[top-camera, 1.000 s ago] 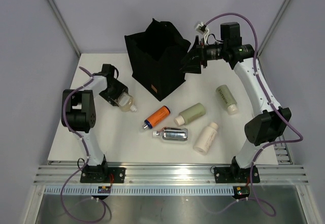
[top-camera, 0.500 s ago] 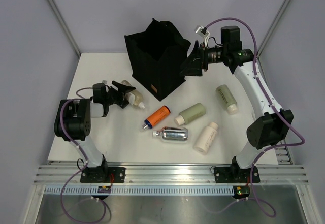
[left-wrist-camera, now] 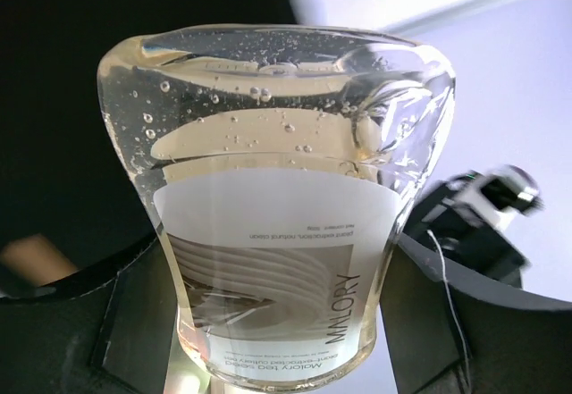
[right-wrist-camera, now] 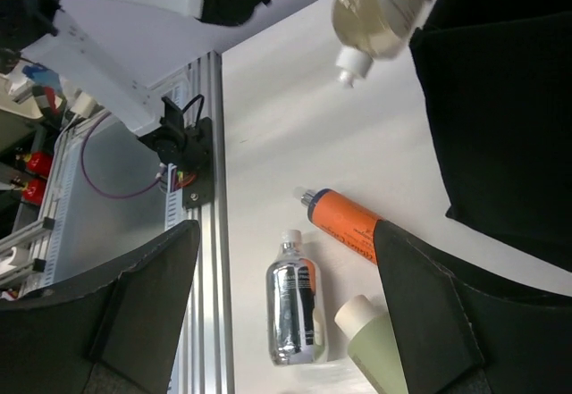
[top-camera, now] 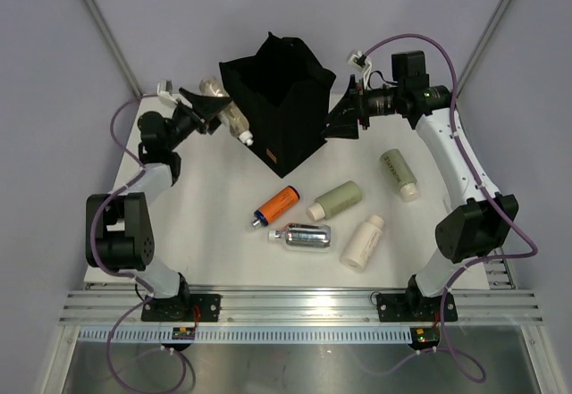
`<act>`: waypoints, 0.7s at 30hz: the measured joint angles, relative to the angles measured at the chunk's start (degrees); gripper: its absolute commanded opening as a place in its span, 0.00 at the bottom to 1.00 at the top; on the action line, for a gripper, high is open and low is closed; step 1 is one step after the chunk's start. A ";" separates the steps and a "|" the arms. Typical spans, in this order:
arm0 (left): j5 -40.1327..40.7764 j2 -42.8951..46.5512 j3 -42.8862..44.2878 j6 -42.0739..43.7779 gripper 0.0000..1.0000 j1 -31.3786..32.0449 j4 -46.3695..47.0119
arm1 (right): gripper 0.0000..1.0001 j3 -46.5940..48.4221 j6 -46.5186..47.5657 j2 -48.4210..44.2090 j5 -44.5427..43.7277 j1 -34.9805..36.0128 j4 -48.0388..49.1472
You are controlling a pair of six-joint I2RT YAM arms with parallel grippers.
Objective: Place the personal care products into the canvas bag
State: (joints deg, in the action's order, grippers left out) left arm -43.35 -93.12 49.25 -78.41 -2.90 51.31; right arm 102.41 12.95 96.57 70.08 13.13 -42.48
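While the clear amber bottle (left-wrist-camera: 277, 206) hangs tilted, cap down, just beside the black canvas bag (top-camera: 284, 139) at its nine o'clock, we see the left gripper (top-camera: 210, 108) clenched round its glossy, bubble-flecked body. At the boxy fabric bag's three o'clock the right gripper (top-camera: 334, 120) hangs spread wide, nothing between its jaws. On the matte white table (top-camera: 197, 233), toward the bag's five and six o'clock, lie an orange bottle (top-camera: 277, 204), a shiny silver bottle (top-camera: 307, 235), a cream bottle (top-camera: 362, 242), a sage-green bottle (top-camera: 337, 199) and a second sage-green bottle (top-camera: 399, 174), all on their sides.

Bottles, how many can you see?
6. A clear bottle in the left gripper beside the bag; on the table an orange bottle, silver bottle, cream bottle, two green bottles. Others may hide inside the bag.
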 measured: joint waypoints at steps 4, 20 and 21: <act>0.70 4.07 13.68 5.75 0.04 3.08 -9.38 | 0.87 0.00 1.81 -0.02 -0.90 -1.33 -1.25; 16.00 -25.18 73.85 31.10 0.14 15.43 -49.51 | 0.87 -6.03 1.88 -4.26 -3.43 -2.21 -0.74; 17.20 -27.02 74.05 32.83 0.14 15.50 -52.52 | 0.87 -6.49 1.84 -4.74 -3.50 -2.25 -0.57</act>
State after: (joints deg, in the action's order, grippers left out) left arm -26.15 -120.14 123.31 -45.58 12.60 -1.21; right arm 95.92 14.79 91.83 66.59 10.87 -43.05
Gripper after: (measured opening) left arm 0.762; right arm 0.866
